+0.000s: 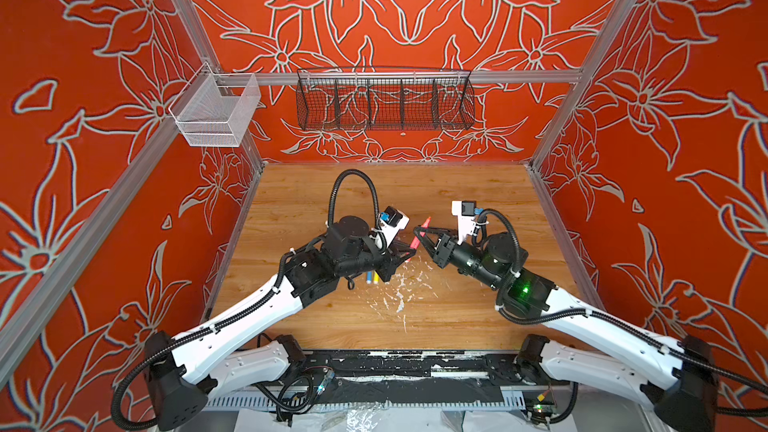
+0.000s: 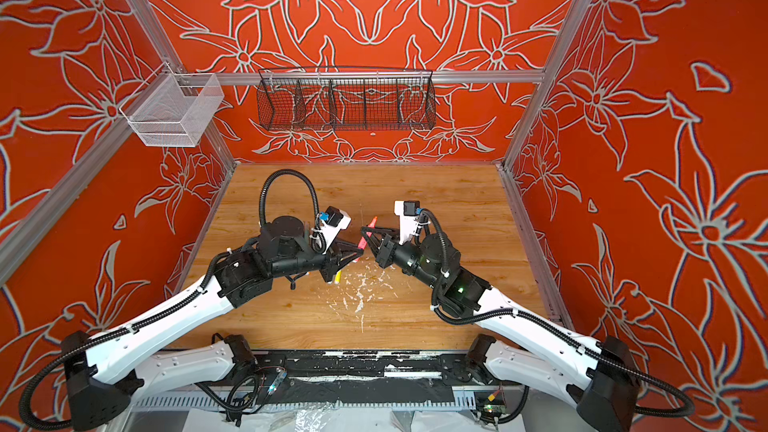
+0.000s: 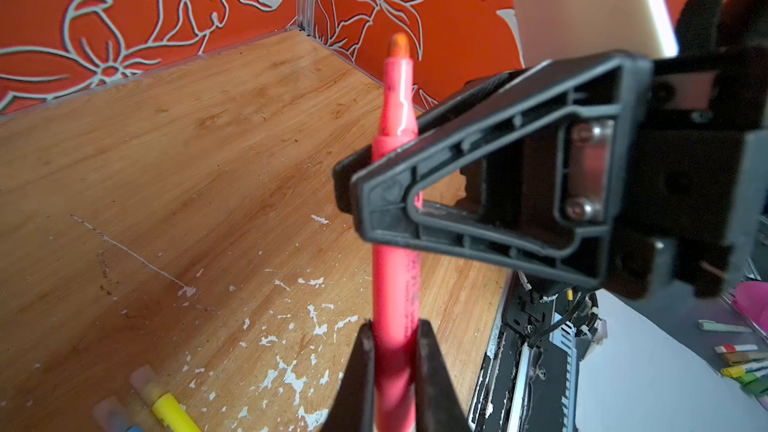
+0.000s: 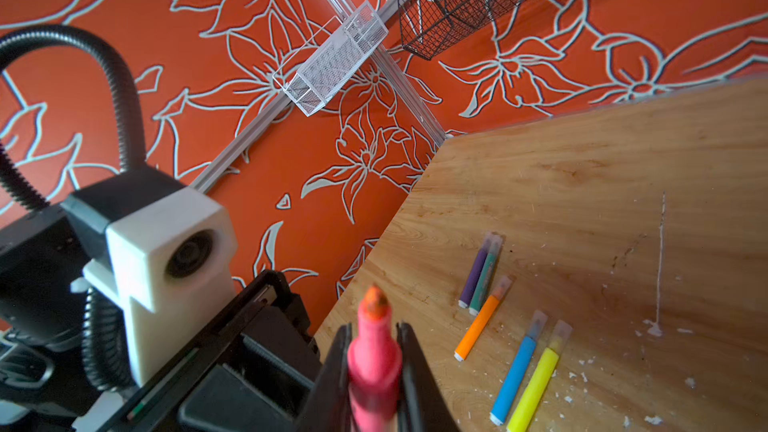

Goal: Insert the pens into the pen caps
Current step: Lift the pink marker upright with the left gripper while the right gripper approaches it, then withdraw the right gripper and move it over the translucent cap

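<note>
**Two Arms, One Pen**

The left fingers (image 3: 360, 371) and right fingers (image 4: 337, 363) are both clenched on the slim pink-red plastic marker pen (image 3: 395, 284), held tilted above the wooden worktop (image 4: 582, 184). A yellow pen (image 4: 534, 384) and a blue pen (image 4: 513, 376), clear-capped, lie side by side on it.

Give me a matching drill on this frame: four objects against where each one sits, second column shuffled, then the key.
Column 1
1. pink-red pen
2. yellow pen
3. purple pen
4. black wire basket

Column 2
A. hangs from the rail on the back wall
B. lies on the table, side by side with the green pen
C. off the table, clamped in the jaws of the left gripper and the right gripper
D. lies on the table, side by side with the blue pen

Pairs: 1-C, 2-D, 3-B, 4-A
</note>
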`<state>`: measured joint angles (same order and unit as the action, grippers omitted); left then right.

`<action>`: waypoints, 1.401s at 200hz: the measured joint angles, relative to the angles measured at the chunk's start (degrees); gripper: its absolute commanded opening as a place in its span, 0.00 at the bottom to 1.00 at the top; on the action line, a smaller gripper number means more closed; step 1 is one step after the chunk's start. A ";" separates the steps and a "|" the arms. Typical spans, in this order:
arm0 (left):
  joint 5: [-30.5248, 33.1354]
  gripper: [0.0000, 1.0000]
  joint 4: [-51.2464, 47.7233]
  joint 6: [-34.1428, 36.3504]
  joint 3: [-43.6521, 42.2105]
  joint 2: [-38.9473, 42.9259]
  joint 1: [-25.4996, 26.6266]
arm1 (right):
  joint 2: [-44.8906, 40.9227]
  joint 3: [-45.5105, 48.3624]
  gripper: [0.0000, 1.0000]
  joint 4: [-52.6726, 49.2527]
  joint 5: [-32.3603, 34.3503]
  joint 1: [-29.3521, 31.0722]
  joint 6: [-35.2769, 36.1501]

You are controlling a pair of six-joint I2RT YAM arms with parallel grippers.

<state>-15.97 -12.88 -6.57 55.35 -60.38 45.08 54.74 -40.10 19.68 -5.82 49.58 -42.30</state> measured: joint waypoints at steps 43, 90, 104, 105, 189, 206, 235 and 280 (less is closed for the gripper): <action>0.31 0.43 -0.35 0.42 0.04 -0.02 0.22 | 0.26 -0.13 0.00 0.57 0.28 1.01 -0.31; 0.37 0.43 -0.33 0.59 0.04 -0.04 0.31 | 0.28 -0.13 0.00 3.21 0.28 3.80 -0.63; 0.35 0.36 -0.28 0.61 0.04 -0.04 0.31 | 0.42 -0.13 0.00 3.80 0.48 4.50 -0.63; 0.35 0.35 -0.28 0.48 0.04 -0.04 0.31 | 0.44 -0.13 0.00 3.82 0.48 4.52 -0.63; -0.17 0.00 -0.28 -0.04 0.04 -0.07 0.52 | 2.03 -0.13 0.00 4.87 2.10 5.70 -0.11; 0.50 0.00 -0.31 -0.13 0.04 -0.07 0.52 | 2.10 -0.13 0.26 4.94 2.21 5.77 -0.11; 4.07 0.00 -0.17 -0.57 0.04 -0.07 0.63 | 1.01 -0.07 0.50 2.05 3.50 6.10 0.28; 11.58 0.00 -0.24 -3.06 0.02 -0.04 -1.55 | -12.04 3.48 0.57 -19.80 16.55 6.36 -1.25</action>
<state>-4.38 -13.13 -9.63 55.37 -60.42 43.53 42.70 -36.62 -0.12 10.72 55.94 -43.55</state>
